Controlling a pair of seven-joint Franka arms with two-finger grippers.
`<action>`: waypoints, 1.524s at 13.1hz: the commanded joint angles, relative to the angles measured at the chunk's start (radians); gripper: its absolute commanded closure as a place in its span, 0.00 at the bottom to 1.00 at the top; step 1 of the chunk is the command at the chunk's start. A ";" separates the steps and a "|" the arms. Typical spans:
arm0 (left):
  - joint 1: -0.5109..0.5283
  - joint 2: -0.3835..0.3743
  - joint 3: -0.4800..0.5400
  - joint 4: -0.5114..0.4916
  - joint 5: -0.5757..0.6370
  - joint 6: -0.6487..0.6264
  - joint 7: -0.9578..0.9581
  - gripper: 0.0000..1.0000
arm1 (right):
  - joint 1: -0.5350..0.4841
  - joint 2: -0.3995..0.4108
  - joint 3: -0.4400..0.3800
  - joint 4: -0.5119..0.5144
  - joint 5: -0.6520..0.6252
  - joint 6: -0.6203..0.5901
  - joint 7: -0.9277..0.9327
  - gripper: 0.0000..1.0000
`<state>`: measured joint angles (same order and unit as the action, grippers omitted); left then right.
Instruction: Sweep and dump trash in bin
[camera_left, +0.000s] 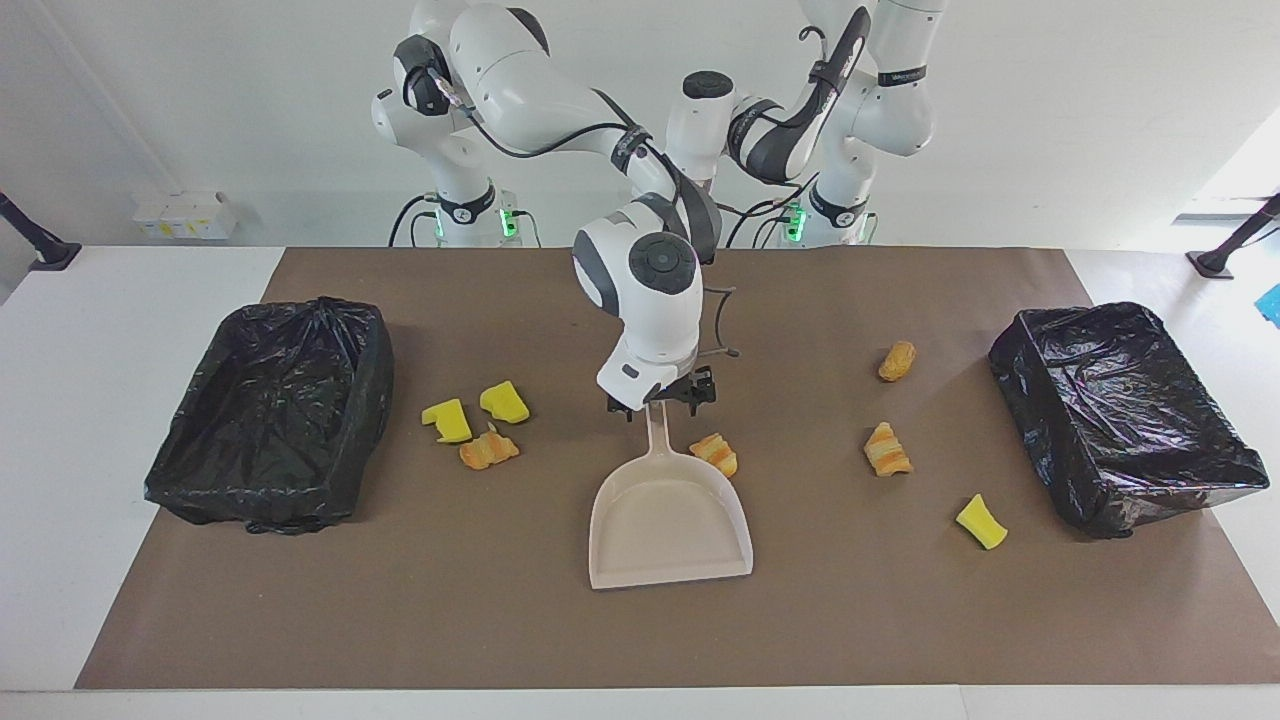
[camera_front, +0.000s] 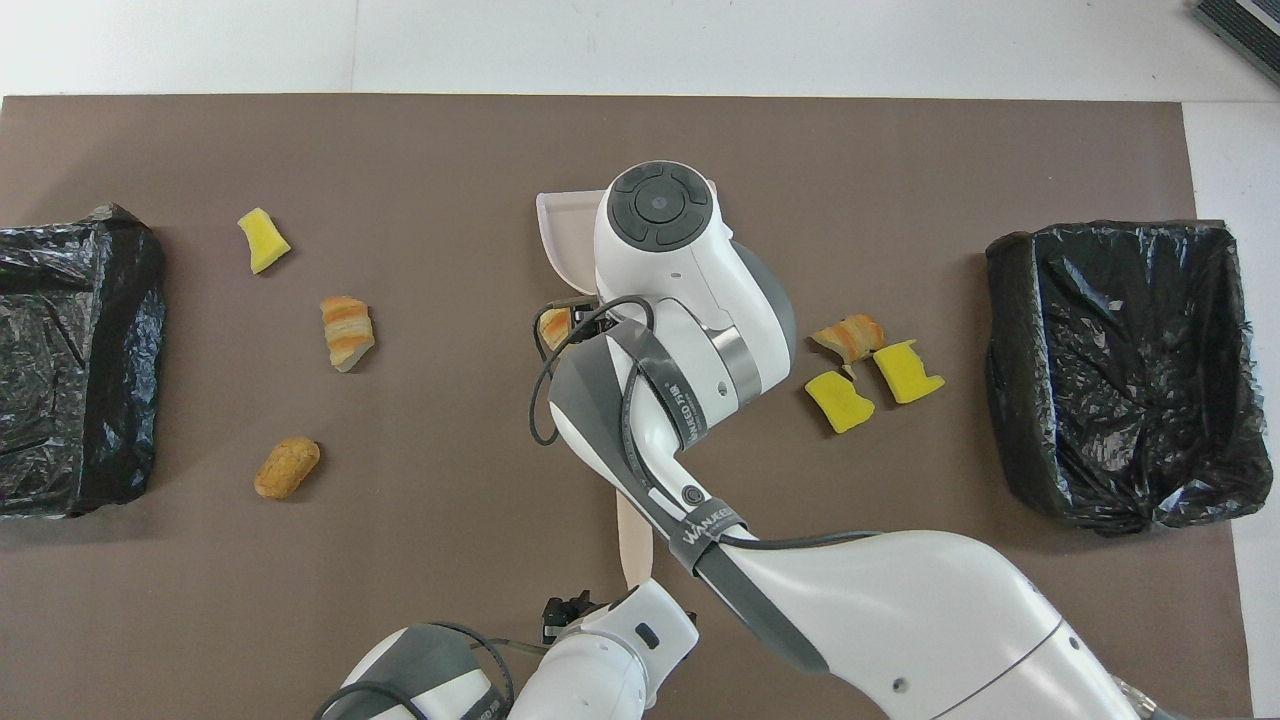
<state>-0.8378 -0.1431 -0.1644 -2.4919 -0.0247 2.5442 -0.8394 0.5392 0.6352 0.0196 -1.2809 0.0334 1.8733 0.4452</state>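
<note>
- Right gripper (camera_left: 660, 402): low over the end of the dustpan (camera_left: 668, 520) handle. Fingers are spread wide, one on each side of the handle. Cannot tell whether they touch it; not clamped.
- Left gripper (camera_front: 566, 608): shows only in the overhead view, where its dark tips poke out at the wrist. In the facing view the right arm hides it. Jaws wide. It sits above the brush (camera_front: 632, 535), one jaw on each side; contact cannot be told.
- Right arm (camera_left: 560, 100): stretched from its base to mid-table, wrist bent steeply down. Left arm (camera_left: 800, 110): folded back close to its base, forearm angled down.
- Table (camera_left: 100, 350), one, white, with one brown mat (camera_left: 400, 600) on it.
- Bins, two, both lined with black bags: one at the right arm's end (camera_left: 200, 480), one at the left arm's end (camera_left: 1130, 500).
- Dustpan, one, beige, handle toward the robots. It is whole in the facing view; only a corner shows overhead.
- Brush, one, nearer the robots than the dustpan. A short stretch shows overhead.
- Trash, seven bits, all on the mat.
- Yellow wedges, three: two (camera_left: 505, 402) (camera_left: 447, 421) near the right arm's bin, one (camera_left: 981, 521) near the left arm's bin.
- Striped lumps, three: one (camera_left: 488, 450) touching the wedge pair, one (camera_left: 715, 453) just beside the dustpan, one (camera_left: 886, 448) toward the left arm's end.
- Plain tan lump (camera_left: 897, 360), one, nearer the robots than that last striped lump.
</note>
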 joint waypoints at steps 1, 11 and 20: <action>-0.038 0.014 0.013 -0.002 0.008 0.024 -0.033 0.00 | 0.005 0.008 0.011 -0.017 -0.053 -0.006 -0.031 0.05; -0.052 0.020 0.011 -0.001 0.008 -0.012 -0.064 0.39 | -0.022 0.001 0.010 -0.060 -0.043 0.028 -0.095 1.00; -0.049 0.019 0.009 -0.001 0.006 -0.051 -0.073 1.00 | -0.176 -0.251 0.005 -0.087 -0.042 -0.278 -0.619 1.00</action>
<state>-0.8708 -0.1187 -0.1655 -2.4916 -0.0243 2.5162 -0.8945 0.3904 0.4610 0.0164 -1.3122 -0.0109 1.6434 -0.0299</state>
